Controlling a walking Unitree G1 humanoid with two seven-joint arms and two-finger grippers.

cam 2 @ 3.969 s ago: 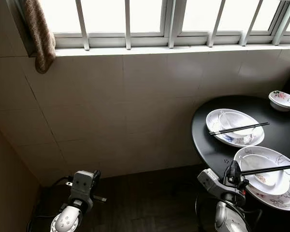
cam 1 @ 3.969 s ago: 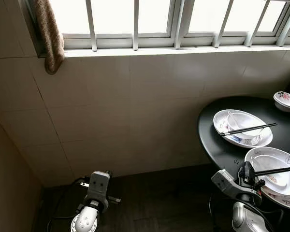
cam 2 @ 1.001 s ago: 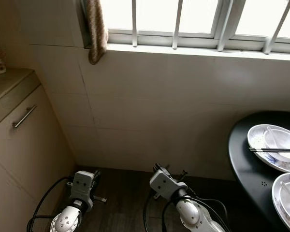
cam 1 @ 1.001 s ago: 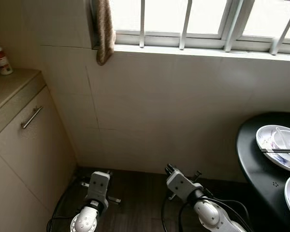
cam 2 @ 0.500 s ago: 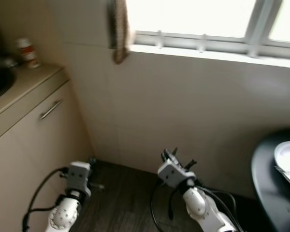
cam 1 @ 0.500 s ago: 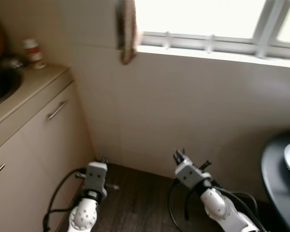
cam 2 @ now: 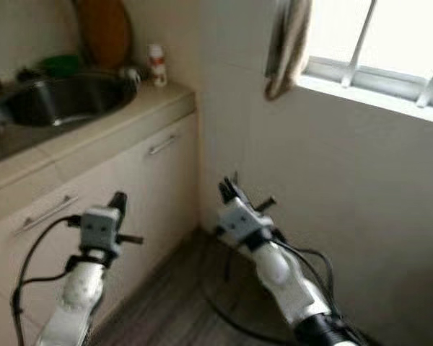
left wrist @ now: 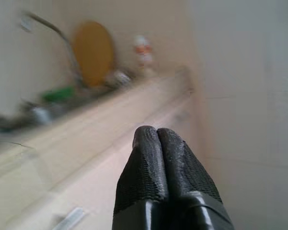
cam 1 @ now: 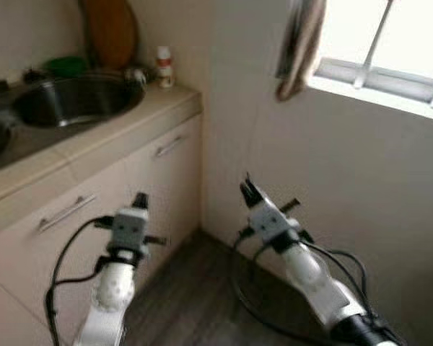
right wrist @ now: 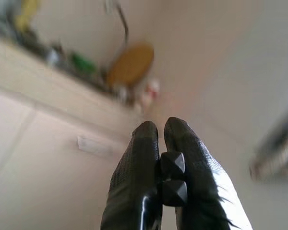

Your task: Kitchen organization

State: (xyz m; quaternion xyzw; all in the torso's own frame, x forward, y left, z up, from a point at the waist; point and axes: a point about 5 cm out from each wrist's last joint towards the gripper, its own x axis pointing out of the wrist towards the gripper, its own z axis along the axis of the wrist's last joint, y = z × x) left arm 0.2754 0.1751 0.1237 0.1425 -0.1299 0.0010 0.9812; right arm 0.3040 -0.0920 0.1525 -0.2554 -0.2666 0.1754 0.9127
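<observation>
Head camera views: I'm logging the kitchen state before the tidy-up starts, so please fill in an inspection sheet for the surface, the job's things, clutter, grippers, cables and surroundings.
Surface: beige countertop with a round steel sink set into it.
Job's things: small white bottle with a red band at the counter's back corner; brown oval board leaning on the wall behind the sink; a green item beside it, too blurred to identify.
Clutter: nothing seen on the dark wood floor.
Grippers: left gripper shut and empty; right gripper shut on a pair of black chopsticks; both raised before the cupboards.
Cables: black cables loop along both arms.
Surroundings: beige cupboard doors with metal bar handles, tiled wall, barred window, hanging brown cloth.
</observation>
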